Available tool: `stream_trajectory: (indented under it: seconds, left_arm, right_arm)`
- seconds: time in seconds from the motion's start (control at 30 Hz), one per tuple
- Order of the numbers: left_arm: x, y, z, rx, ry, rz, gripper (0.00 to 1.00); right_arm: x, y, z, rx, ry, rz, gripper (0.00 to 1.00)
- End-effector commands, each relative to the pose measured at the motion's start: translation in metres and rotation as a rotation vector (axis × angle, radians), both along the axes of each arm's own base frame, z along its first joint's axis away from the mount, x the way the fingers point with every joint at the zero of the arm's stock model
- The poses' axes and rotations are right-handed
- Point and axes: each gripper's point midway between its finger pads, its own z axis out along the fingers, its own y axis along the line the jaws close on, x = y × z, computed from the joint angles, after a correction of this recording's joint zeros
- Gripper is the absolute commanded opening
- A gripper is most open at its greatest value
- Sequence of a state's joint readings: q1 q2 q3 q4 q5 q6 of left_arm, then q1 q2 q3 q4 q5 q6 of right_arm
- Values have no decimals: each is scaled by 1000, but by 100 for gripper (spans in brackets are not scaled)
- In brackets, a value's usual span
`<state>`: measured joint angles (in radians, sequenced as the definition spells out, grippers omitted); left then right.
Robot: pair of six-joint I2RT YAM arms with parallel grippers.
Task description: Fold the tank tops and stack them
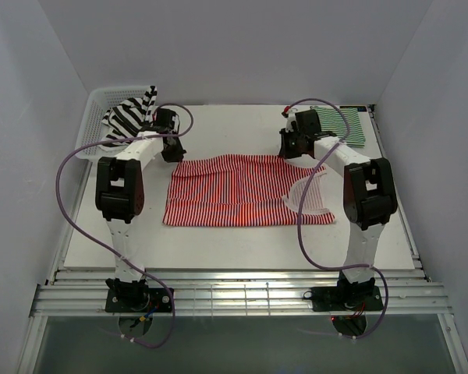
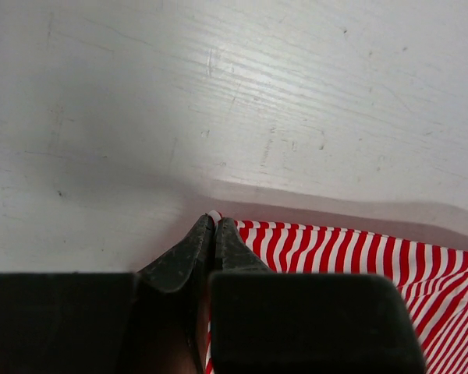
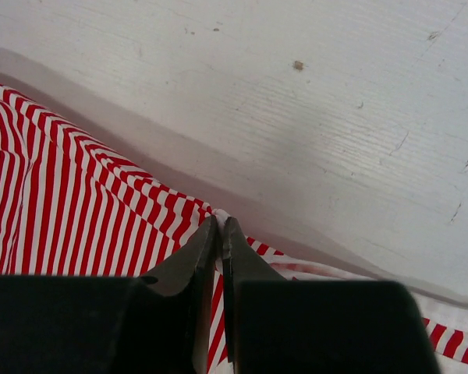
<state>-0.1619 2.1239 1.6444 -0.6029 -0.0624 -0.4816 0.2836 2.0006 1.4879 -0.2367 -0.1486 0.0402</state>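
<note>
A red-and-white striped tank top (image 1: 238,191) lies spread across the middle of the table. My left gripper (image 1: 172,156) is shut on its far left corner (image 2: 214,216); red stripes (image 2: 335,249) run off to the right of the fingers. My right gripper (image 1: 290,149) is shut on the far edge of the same top (image 3: 221,214), which bunches into a small white fold between the fingertips. A black-and-white broad-striped tank top (image 1: 132,113) hangs out of the basket at the back left. A green-and-white striped tank top (image 1: 339,125) lies at the back right.
A white mesh basket (image 1: 101,105) stands at the back left corner. White walls close in the table on three sides. The white tabletop (image 1: 218,238) shows bare in front of the red top, and purple cables loop off both arms.
</note>
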Motion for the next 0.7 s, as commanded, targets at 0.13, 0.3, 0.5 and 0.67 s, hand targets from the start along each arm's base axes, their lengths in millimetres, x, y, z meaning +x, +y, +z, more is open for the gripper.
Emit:
stream_trajectory:
  seconds: [0.13,0.3,0.5,0.67]
  left_arm:
    - [29,-4,67,8,-219,-57,0]
    - [37,1,77,37,-251,-37,0]
    - [28,4,80,39,-295,-27,0]
    - [12,11,81,42,-321,-5,0]
  right_arm:
    - [5,4,41,28,-135,37,8]
    - [6,3,47,28,-148,36,8]
    - [-9,-4,57,23,-172,23,8]
    - [-23,-18,54,-28,-180,8,8]
